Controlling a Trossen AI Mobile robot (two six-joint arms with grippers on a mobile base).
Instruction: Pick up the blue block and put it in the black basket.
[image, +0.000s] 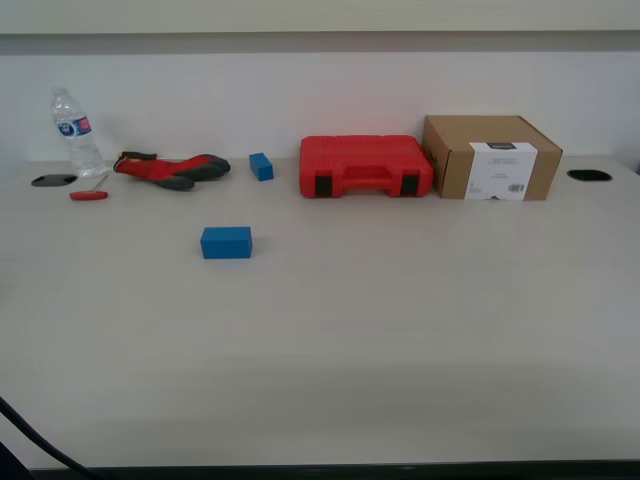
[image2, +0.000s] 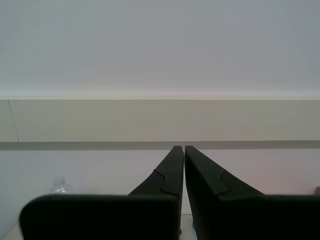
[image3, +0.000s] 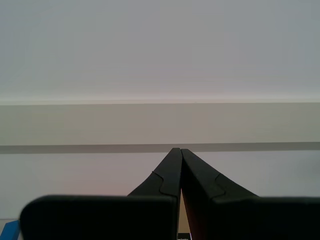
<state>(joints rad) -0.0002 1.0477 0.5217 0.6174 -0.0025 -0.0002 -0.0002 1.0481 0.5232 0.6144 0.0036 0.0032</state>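
Observation:
The blue block (image: 226, 242), a wide bright-blue brick, lies flat on the pale table (image: 400, 340), left of centre in the exterior view. The black basket is out of view in every frame. Neither arm shows in the exterior view. My first gripper (image2: 181, 148) is shut with nothing between its fingers and points at the white wall above the table. My second gripper (image3: 177, 149) is also shut and empty, facing the same wall. Both are well away from the block.
Along the back of the table stand a water bottle (image: 75, 132), a red screwdriver (image: 88, 195), a red-and-black glove (image: 170, 168), a small blue cube (image: 261, 166), a red plastic case (image: 365, 166) and a cardboard box (image: 490, 157).

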